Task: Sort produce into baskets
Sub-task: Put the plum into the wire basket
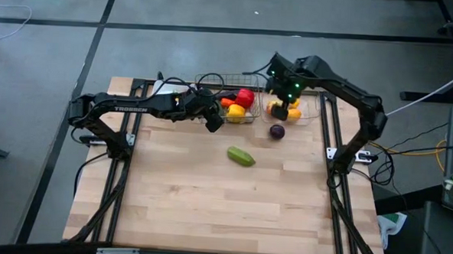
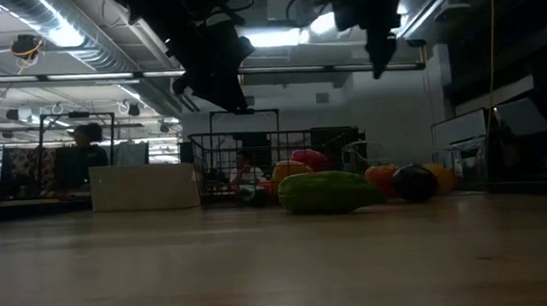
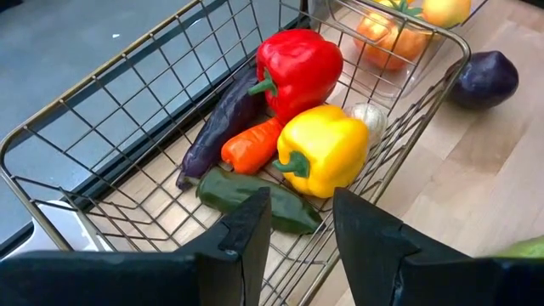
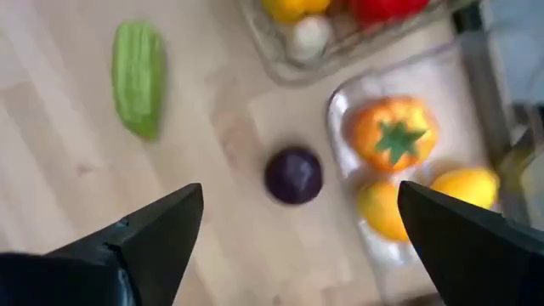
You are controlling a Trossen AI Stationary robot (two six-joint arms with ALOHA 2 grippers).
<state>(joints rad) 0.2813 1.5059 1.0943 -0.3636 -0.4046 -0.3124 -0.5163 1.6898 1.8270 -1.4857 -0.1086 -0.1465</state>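
Note:
The grey wire basket [image 3: 93,85] holds a red pepper [image 3: 297,68], a yellow pepper [image 3: 327,149], a carrot [image 3: 251,146], a dark eggplant [image 3: 225,119] and a dark green piece [image 3: 255,197]. My left gripper [image 1: 213,125] hangs open over the basket's near rim, nothing between its fingers. The clear bin [image 4: 340,102] holds an orange fruit [image 4: 395,134] and a lemon [image 4: 463,187]. My right gripper [image 1: 283,99] stands wide open, high above the bin's near side, pointing down. A purple onion [image 1: 277,131] and a green cucumber [image 1: 240,156] lie on the bare table.
A white tray [image 2: 146,186] stands left of the wire basket at the table's far side. The wooden table [image 1: 208,195] spreads bare from the cucumber to the near edge. Black frame rails [image 1: 125,176] run along both sides.

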